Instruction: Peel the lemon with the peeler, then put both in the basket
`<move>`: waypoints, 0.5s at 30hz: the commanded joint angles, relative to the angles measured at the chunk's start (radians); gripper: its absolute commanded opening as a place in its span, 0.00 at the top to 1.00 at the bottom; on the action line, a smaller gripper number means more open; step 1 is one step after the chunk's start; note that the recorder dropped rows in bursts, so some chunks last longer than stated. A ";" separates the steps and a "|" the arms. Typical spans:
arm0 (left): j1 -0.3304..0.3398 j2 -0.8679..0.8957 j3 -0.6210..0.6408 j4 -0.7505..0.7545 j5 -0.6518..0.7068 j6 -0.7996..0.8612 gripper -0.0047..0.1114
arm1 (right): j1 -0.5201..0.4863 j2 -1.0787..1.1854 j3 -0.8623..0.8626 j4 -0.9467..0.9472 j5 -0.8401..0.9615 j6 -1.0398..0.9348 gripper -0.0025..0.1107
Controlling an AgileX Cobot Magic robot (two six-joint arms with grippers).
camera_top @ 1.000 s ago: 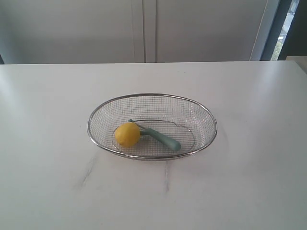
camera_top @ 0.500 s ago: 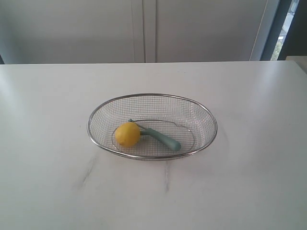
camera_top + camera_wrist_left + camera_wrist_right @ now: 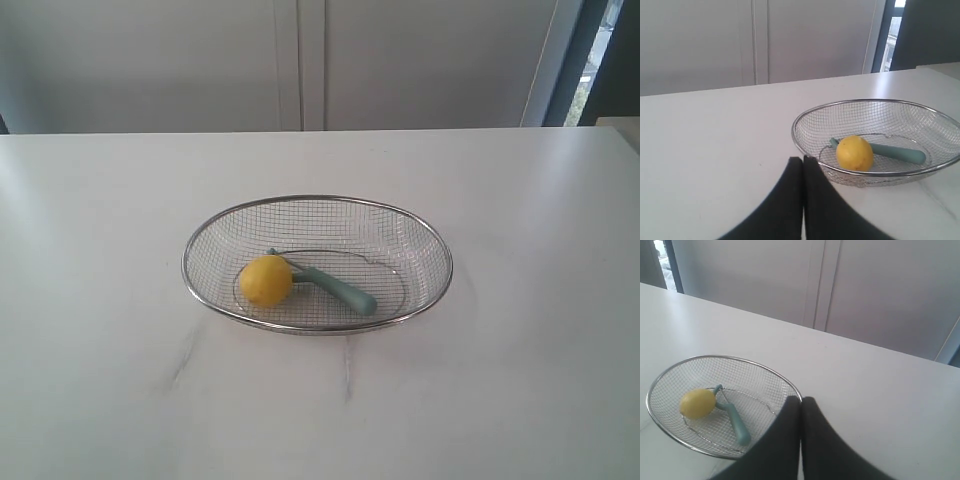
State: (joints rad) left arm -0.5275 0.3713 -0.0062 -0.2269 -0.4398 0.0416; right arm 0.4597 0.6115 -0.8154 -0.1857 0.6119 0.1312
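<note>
- Lemon (image 3: 266, 280) sits inside the basket (image 3: 317, 198), on the mesh floor, left of centre in the exterior view.
- Peeler (image 3: 335, 288) is in there too, lying flat. Its head is tucked against the far side of the lemon and looks to be touching it. The handle runs out toward the right-front wall.
- My read on why: the bowl is shallow and curved, so a round fruit settles low, and the peeler keeps it from rolling.
- Basket is upright in the middle of the table (image 3: 500, 380), with nothing else near it.
- Left gripper (image 3: 803, 159): fingers pressed together, nothing between them, aimed at the basket from its lemon side.
- Right gripper (image 3: 800, 399): same, clenched on nothing, looking in from the handle side.
- Neither arm shows in the exterior view, so both sit back, clear of the basket. Looks like a parked pose for the right arm, but the left is on the move.
- Skin reads as even yellow, with no bare patch or peel strips visible. No sticker visible from these angles either.
- Can't tell if peeling is done. Placement matches the end goal, but an unpeeled lemon would look the same here.
- If it isn't peeled, both grippers must open before either can pick anything up.
</note>
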 commanded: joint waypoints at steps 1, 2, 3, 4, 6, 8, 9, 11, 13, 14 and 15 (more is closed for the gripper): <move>0.035 -0.045 0.006 -0.012 0.006 -0.008 0.96 | -0.007 -0.005 0.002 -0.002 -0.007 0.005 0.98; 0.051 -0.056 0.006 -0.012 0.016 -0.008 0.96 | -0.007 -0.005 0.002 -0.002 -0.007 0.005 0.98; 0.086 -0.084 0.006 -0.012 0.043 -0.021 0.96 | -0.007 -0.005 0.002 -0.002 -0.007 0.005 0.98; 0.107 -0.100 0.006 -0.012 0.061 -0.023 0.96 | -0.007 -0.005 0.002 -0.002 -0.007 0.005 0.98; 0.170 -0.145 0.006 -0.012 0.101 -0.023 0.96 | -0.007 -0.005 0.002 -0.002 -0.007 0.005 0.98; 0.264 -0.217 0.006 -0.012 0.127 -0.023 0.96 | -0.007 -0.005 0.002 -0.002 -0.007 0.005 0.98; 0.287 -0.235 0.006 -0.012 0.127 -0.021 0.96 | -0.007 -0.005 0.002 -0.002 -0.007 0.005 0.98; 0.344 -0.290 0.006 -0.012 0.127 -0.021 0.96 | -0.007 -0.005 0.002 -0.002 -0.007 0.005 0.98; 0.381 -0.337 0.006 -0.012 0.130 -0.021 0.96 | -0.007 -0.005 0.002 -0.002 -0.007 0.005 0.98; 0.388 -0.347 0.006 -0.012 0.132 -0.021 0.96 | -0.007 -0.005 0.002 -0.002 -0.007 0.005 0.98; 0.398 -0.360 0.006 -0.012 0.141 -0.016 0.96 | -0.007 -0.005 0.002 -0.002 -0.007 0.005 0.98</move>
State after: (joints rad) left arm -0.1518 0.0446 -0.0039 -0.2286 -0.3089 0.0282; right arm 0.4597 0.6108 -0.8154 -0.1857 0.6119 0.1312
